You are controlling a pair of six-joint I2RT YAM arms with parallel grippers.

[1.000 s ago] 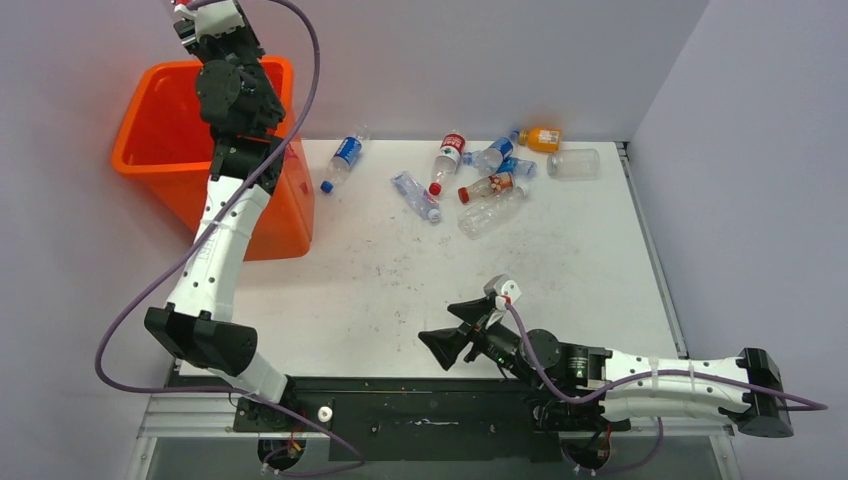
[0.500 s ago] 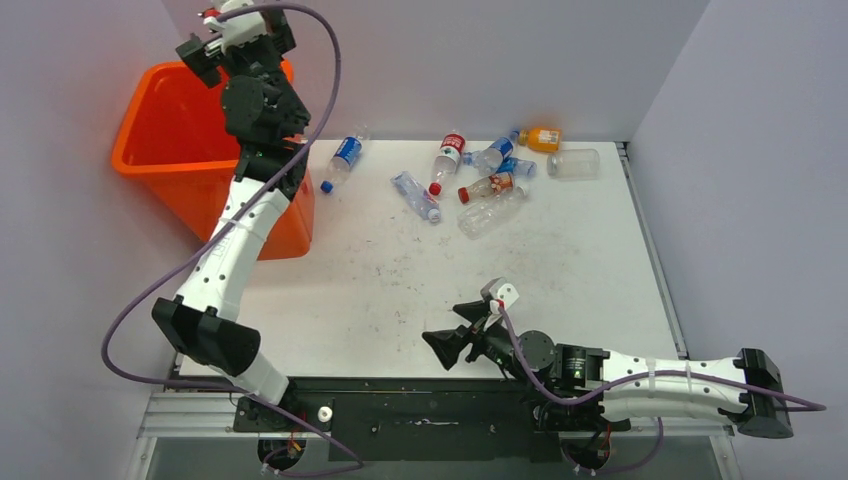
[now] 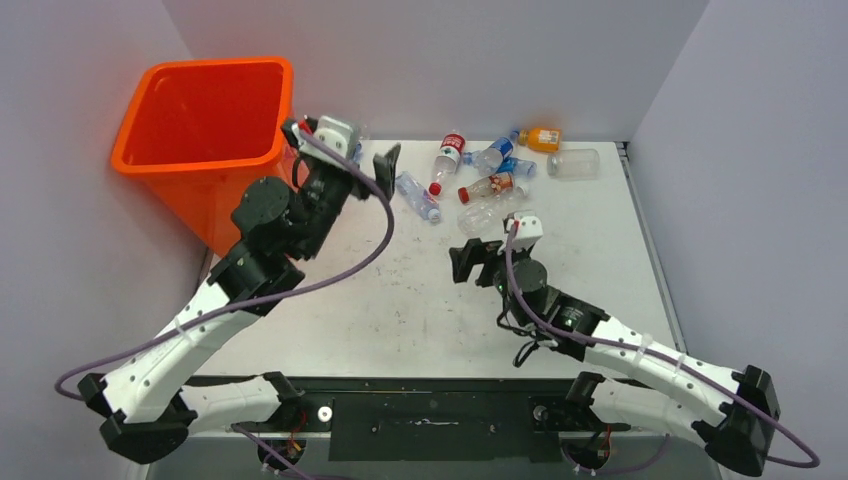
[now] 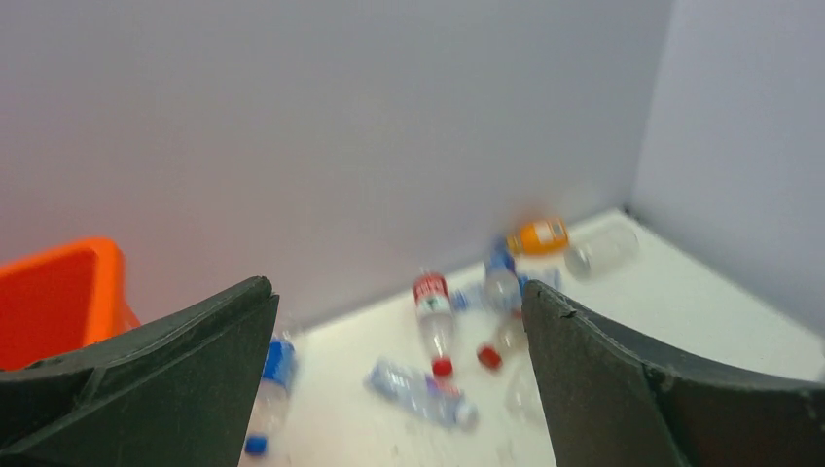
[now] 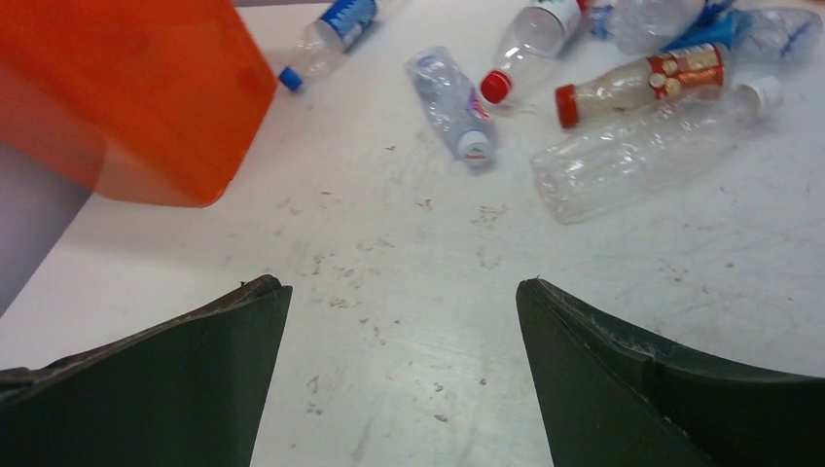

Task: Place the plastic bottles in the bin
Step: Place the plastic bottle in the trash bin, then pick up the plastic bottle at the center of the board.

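Scuffed white table (image 3: 420, 290), pale lilac walls, tall bright-orange plastic bin (image 3: 215, 66) off the 10 o'clock corner. My left gripper (image 4: 394, 292) and right gripper (image 5: 401, 284) are both spread wide, carrying nothing. The small clear plastic bottles (image 3: 490, 185) lie heaped around 12 to 1 o'clock, with a blue-labelled bottle (image 5: 336, 29) just beside the bin. My right is near the crushed clear bottle (image 3: 415, 196), so I'd grab that one: fingers across its body, squeeze mid-length so it can't squirt out.
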